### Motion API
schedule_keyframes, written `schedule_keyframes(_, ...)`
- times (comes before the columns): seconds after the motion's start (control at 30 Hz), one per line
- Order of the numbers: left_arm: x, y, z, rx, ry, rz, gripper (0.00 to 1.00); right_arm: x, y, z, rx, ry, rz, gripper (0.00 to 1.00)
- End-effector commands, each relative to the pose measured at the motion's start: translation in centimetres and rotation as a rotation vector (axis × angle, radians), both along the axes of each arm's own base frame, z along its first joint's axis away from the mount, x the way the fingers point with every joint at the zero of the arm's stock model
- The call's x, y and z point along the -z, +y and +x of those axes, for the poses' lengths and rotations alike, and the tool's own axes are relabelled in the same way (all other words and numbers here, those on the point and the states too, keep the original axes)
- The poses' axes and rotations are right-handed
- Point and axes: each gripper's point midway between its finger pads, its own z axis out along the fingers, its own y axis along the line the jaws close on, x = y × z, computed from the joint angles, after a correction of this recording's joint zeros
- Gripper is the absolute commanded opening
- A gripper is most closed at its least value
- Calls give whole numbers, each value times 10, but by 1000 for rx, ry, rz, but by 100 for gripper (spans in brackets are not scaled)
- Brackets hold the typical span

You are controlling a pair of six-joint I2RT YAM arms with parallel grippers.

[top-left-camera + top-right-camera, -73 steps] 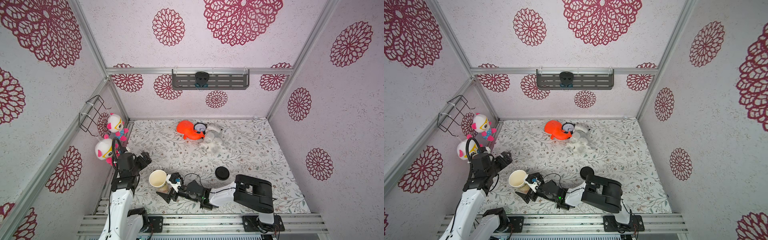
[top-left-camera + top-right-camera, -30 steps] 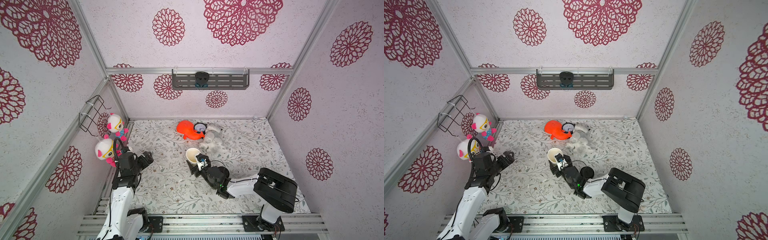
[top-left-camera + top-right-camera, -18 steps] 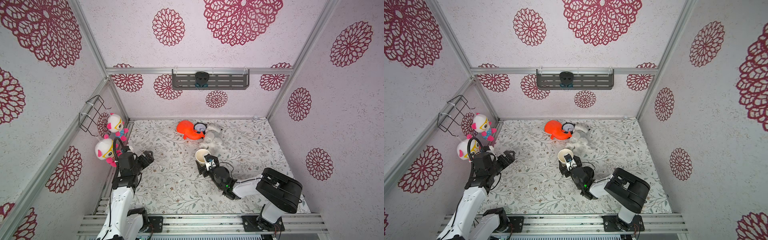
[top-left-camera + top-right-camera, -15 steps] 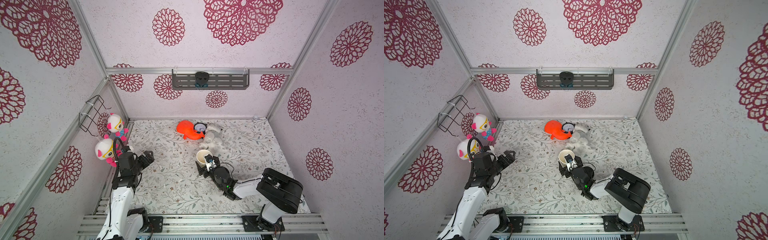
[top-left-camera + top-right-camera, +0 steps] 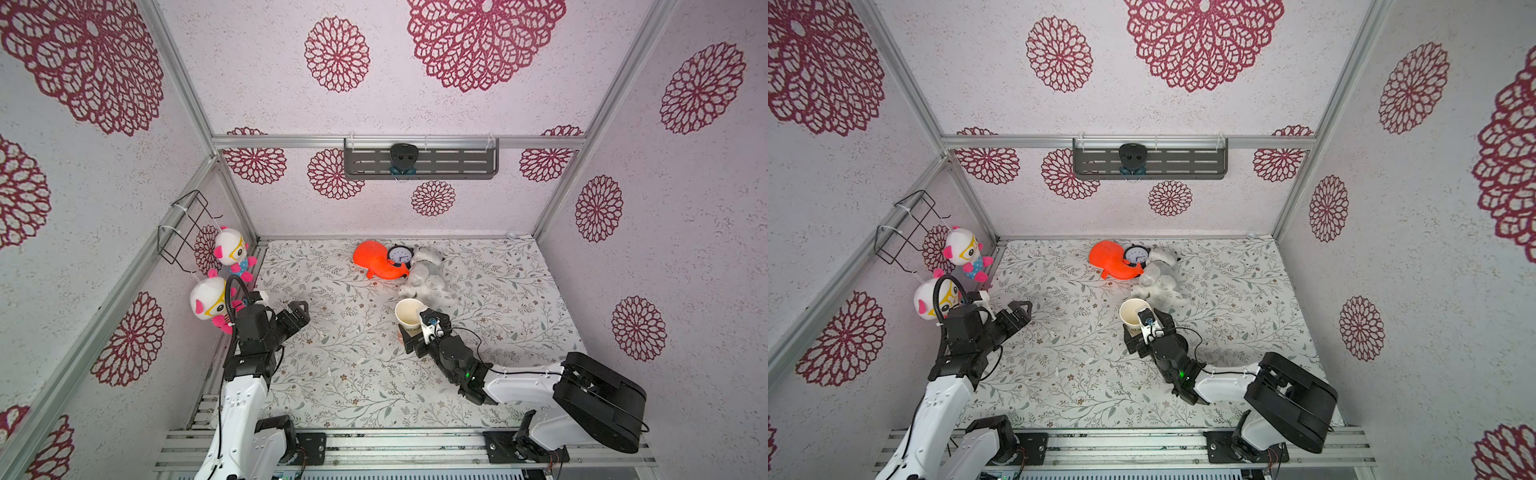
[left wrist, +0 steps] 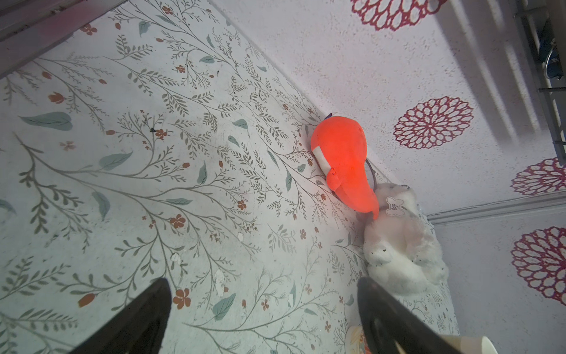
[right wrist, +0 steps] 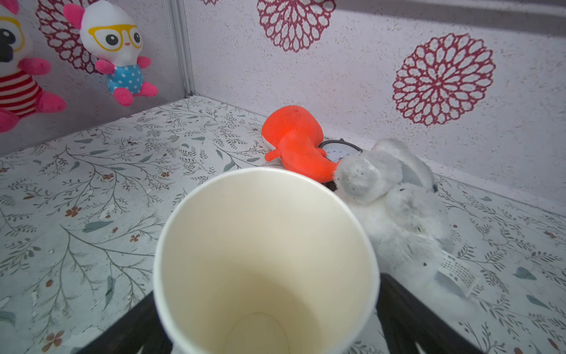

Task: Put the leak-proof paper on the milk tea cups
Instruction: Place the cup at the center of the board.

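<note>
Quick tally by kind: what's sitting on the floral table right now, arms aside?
Paper cup: 1
Soft toys: 2 (orange toy, grey-white toy)
Clock: 1
Total: 4 in view

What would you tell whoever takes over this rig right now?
Claws: the left claw is open and empty, near the left wall. The right claw has its jaws either side of the milk tea cup; they are open, not closed on it.
Things: the cup stands upright on the table beside the grey plush toy, mouth uncovered, nothing inside. The leak-proof paper shows in no view.
Done: cup set upright.
Left: find the paper and lay it over the cup's mouth.
</note>
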Motion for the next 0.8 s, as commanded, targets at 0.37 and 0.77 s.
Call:
schedule_keyframes(0.37,-8,-1,0,9,-19,-3,97,10,-11,-25,-68,210,-106,99)
schedule_keyframes(0.77,-9,8,-9,-25,16,62,98,22,-32,-56,-109,346,-122,99)
